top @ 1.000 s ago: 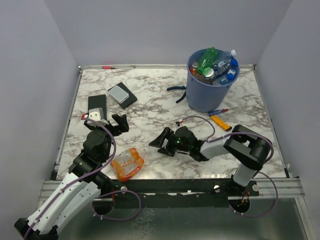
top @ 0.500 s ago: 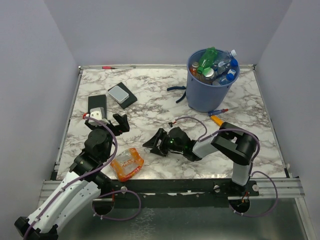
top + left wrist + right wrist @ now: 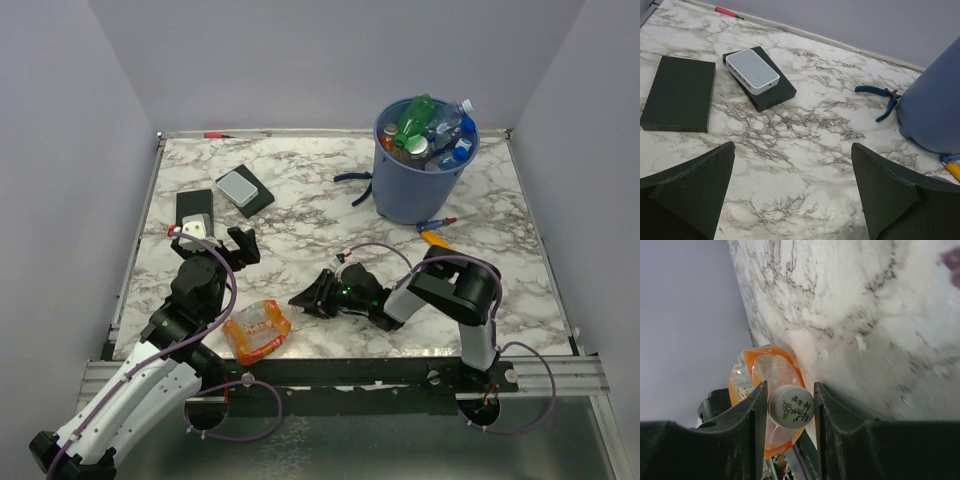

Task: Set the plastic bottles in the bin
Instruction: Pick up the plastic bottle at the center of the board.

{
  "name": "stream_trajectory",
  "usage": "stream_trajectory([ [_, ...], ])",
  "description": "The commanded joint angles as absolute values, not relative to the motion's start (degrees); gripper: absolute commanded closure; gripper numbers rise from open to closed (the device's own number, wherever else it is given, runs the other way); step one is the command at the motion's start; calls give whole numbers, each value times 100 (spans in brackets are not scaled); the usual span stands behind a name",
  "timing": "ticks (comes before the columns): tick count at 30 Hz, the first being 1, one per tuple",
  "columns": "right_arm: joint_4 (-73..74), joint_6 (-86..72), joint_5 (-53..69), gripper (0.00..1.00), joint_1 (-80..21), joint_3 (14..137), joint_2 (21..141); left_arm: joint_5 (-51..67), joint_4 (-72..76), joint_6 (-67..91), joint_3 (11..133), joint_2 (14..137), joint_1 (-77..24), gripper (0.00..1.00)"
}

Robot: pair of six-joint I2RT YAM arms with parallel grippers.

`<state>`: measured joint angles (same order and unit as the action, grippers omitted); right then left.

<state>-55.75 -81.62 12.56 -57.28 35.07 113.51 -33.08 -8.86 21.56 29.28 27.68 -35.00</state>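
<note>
My gripper (image 3: pixel 789 390) has its two dark fingers (image 3: pixel 752 430) standing apart, and a pale cap (image 3: pixel 790 406) with green print shows in the gap between them. They grip it. The cap belongs to an orange-tinted bottle (image 3: pixel 771 371) lying on its side at the edge of the marble table (image 3: pixel 855 315). A grey wall (image 3: pixel 685 315) fills the left.
</note>
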Motion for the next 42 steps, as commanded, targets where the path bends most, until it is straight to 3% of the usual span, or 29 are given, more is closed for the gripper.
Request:
stream_trajectory([
  [1, -5843, -7942, 754, 87, -5751, 2999, 10821, -3345, -790, 2103, 2892, 2789, -3527, 1],
  [4, -5576, -7555, 554, 99, -5739, 2845, 10309, -3361, -786, 2101, 2904, 2781, -3525, 1],
  [9, -4245, -6234, 90, 100, -5739, 2994, 9003, -3802, -687, 2158, 2944, 2531, -3526, 1],
  [15, -896, -4317, -731, 100, -5740, 4097, 7345, -3543, 102, 1995, 3051, 2302, -3528, 1],
  [20, 1750, -2834, -1808, 100, -5723, 5294, 6698, -1647, 481, 951, 4012, 3428, -3524, 1],
  [26, 4405, -1775, -1830, 100, -5593, 6980, 6659, 3349, 69, 274, 5610, 5023, -3525, 1],
  [29, 5178, -1543, -1453, 100, -5568, 7577, 6541, 4907, 36, 431, 5899, 5430, -3524, 1],
  [36, 5928, -1064, -549, 100, -5568, 8494, 6257, 5339, 263, 456, 5162, 5298, -3544, 1],
  [42, 5230, -554, 311, 100, -5565, 8218, 5743, 5860, 2156, 2119, 4347, 5360, -3591, 1],
])
